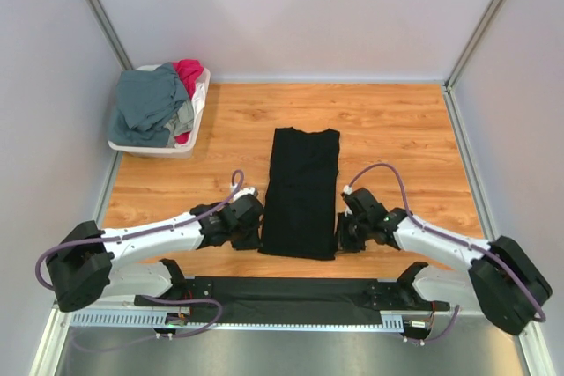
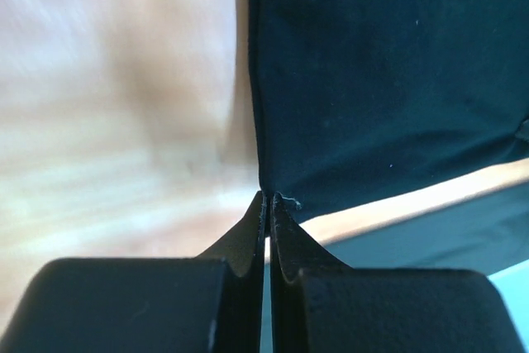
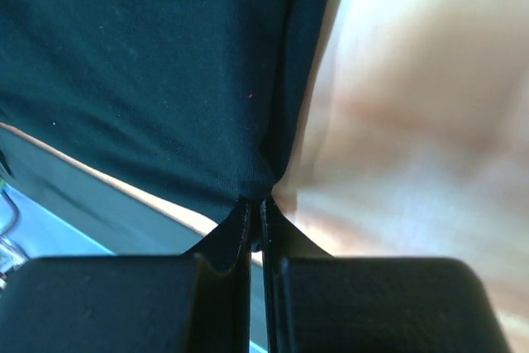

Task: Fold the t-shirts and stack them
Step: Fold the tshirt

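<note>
A black t-shirt (image 1: pixel 302 191) lies folded into a long narrow strip on the wooden table, collar end far. My left gripper (image 1: pixel 253 233) is shut on its near left corner; the left wrist view shows the jaws pinched on the black t-shirt (image 2: pixel 388 80) at the left gripper (image 2: pixel 269 197). My right gripper (image 1: pixel 344 237) is shut on the near right corner, and the right wrist view shows the black t-shirt (image 3: pixel 149 64) bunched into the right gripper (image 3: pixel 254 202). Slate grey-blue t-shirts (image 1: pixel 150 103) and a magenta-red t-shirt (image 1: pixel 188 75) are heaped in a basket.
A white plastic basket (image 1: pixel 163 149) holding the heap stands at the table's far left corner. Grey walls close in the table on the far side and both sides. A black mounting bar (image 1: pixel 291 290) runs along the near edge between the arm bases.
</note>
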Robot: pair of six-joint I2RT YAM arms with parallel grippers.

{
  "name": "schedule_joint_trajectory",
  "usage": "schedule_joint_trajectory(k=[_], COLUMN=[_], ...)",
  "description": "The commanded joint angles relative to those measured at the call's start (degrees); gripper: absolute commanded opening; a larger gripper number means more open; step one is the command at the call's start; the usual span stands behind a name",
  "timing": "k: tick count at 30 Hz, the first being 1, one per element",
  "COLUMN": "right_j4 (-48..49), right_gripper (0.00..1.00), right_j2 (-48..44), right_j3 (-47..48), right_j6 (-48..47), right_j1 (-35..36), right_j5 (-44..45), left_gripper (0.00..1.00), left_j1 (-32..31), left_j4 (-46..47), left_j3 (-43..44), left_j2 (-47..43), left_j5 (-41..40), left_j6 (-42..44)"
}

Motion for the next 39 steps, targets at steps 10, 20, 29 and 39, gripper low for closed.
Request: schedule_joint_trajectory(k=[10, 20, 29, 39], right_j4=[-15.9, -27.2, -29.4, -29.6], right_gripper=[0.0, 0.0, 0.0, 0.01], right_j2=[-23.3, -14.1, -1.5, 7.7], right_j3=[-5.8, 13.6, 32.2, 41.5], right_j6=[16.2, 6.6, -4.9, -7.2], right_j1=[13.7, 12.1, 3.1, -3.8], right_j5=[10.3, 23.0, 24.4, 22.7], left_gripper=[0.0, 0.0, 0.0, 0.0], left_j1=[-20.9, -14.4, -0.7, 8.7], left_j4=[-21.2, -31.7, -30.2, -26.3], left_j3=[3.3, 17.8, 29.0, 35.7], left_j2=[-2.3, -6.0, -1.9, 3.6], left_j5=[-11.1, -22.5, -20.9, -15.3], left_j6=[-14.8, -5.0, 8.7, 16.5])
